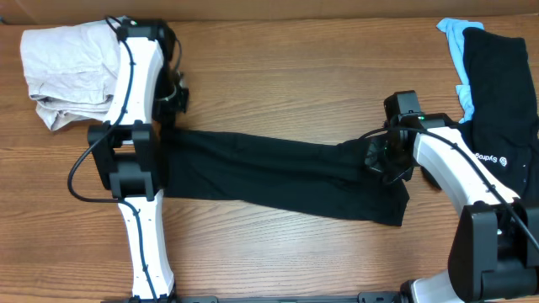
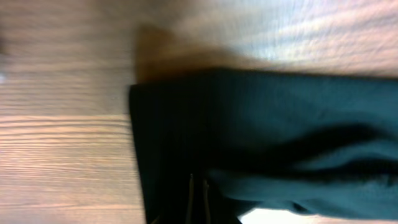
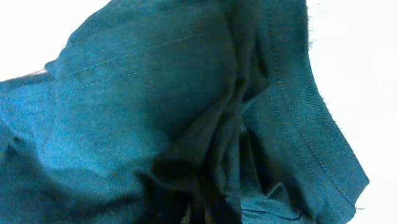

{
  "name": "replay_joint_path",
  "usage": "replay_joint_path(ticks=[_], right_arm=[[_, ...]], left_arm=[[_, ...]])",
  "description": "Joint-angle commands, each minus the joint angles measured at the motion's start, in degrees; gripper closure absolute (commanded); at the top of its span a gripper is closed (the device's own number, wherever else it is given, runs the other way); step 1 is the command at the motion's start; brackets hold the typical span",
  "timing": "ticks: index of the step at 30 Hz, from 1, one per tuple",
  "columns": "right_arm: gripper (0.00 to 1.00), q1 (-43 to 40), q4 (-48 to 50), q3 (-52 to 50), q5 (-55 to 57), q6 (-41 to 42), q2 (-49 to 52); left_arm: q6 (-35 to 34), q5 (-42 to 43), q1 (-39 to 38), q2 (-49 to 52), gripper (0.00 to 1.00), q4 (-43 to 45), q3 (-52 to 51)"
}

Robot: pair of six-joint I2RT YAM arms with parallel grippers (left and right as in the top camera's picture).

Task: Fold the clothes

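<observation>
Wooden table point(image 1: 278, 76), outstretched black T-shirt point(image 1: 269, 168)

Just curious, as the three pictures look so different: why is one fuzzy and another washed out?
Overhead view: sharp and evenly lit, the black shirt dark on the wooden table, shadows soft. Left wrist view: blurred throughout, with a pale glare patch on the wood at upper right. Right wrist view: stitching in focus, background blown out white, fabric reading teal.

Even overhead light, left wrist blurred, glare on table point(image 2: 292, 37), right wrist background white
</observation>
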Motion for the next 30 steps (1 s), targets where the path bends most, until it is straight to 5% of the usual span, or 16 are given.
replay_joint_path(ticks=[1,2,5,9,17,23,26,30], right_arm=[[0.89,-0.5,0.5,-0.3,1.1,0.5,-1.6],[0.86,-0.5,0.4,-0.3,1.1,0.5,-1.6],[0.66,-0.5,0.5,-0.3,1.0,0.5,-1.6],[0.50,-0.5,0.4,-0.1,-0.4,0.2,-1.6],[0.40,-0.5,-0.8,9.0,-6.2,-8.2,-1.9],[0.28,-0.5,2.3,10.7,-3.0,-11.3,-1.2],[0.27,-0.4,3.4,10.6,-3.2,-13.0,1.2],[0.28,0.0,4.3,10.6,-4.0,-15.9,5.7]], left_arm=[[1.7,0.8,-0.1,0.4,0.96,-0.2,-4.7],[2.1,0.8,-0.1,0.4,0.92,-0.2,-5.8],[2.2,-0.5,-0.2,0.3,0.50,-0.2,-7.4],[2.2,-0.5,-0.3,-1.8,0.31,-0.2,-7.4],[1.9,-1.9,0.8,-19.8,0.25,0.2,-5.0],[1.9,-0.9,1.2,-34.3,0.09,5.6,-2.9],[1.7,0.7,1.2,-40.0,0.00,9.5,-2.9],[1.7,1.4,1.2,-44.4,0.00,13.2,-2.9]])
